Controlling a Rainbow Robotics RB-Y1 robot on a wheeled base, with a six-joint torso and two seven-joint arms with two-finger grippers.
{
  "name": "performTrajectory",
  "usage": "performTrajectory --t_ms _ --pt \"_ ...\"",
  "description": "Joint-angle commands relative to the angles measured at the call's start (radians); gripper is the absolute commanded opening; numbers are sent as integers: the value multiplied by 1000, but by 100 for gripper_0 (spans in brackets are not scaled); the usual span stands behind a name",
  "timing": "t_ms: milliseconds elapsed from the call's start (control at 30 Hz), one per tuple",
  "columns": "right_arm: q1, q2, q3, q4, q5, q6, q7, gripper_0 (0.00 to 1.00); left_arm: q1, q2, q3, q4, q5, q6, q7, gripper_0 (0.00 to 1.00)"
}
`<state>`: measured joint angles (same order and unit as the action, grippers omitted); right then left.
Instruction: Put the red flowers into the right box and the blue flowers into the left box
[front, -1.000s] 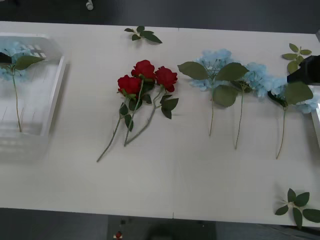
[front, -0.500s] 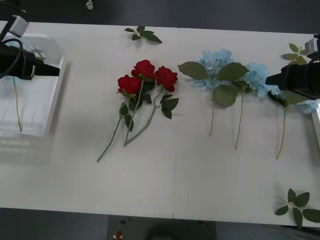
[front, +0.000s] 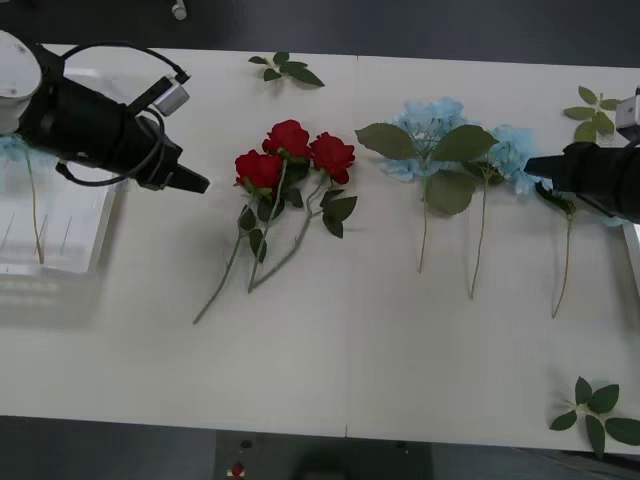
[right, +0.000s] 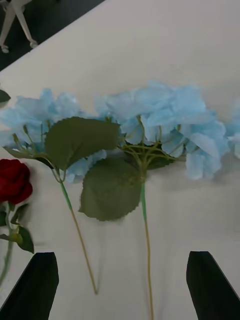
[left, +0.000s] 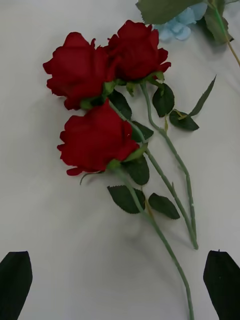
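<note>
Both hands spread over flowers on the desk (front: 400, 350)

Left hand (front: 200, 185) hovers beside three red flowers (front: 290, 155) at centre; right hand (front: 535, 165) over blue flowers (front: 440, 135); left box (front: 60, 240) far left.

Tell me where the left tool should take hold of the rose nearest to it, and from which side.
Probably the bare lower stem of the nearest red rose, coming straight down with the open left tool straddling it. There the stem lies flat and splays clear of the other two, whose blooms and leaves crowd together higher up.
</note>
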<state>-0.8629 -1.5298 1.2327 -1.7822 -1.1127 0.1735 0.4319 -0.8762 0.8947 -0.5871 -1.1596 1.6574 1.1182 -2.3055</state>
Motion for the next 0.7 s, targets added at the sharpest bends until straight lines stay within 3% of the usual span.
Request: performTrajectory --t_ms 33,300,700 --pt "15 -38 -7 12 36 -2 -33 75 -81 -25 -94 -22 1 -86 186 100" --pt "67 -38 -4 60 168 38 -1 75 -142 -82 -241 -29 -64 -138 555 100" --pt "144 -23 -7 135 277 89 44 75 -179 -118 -375 -66 -288 -139 854 100"
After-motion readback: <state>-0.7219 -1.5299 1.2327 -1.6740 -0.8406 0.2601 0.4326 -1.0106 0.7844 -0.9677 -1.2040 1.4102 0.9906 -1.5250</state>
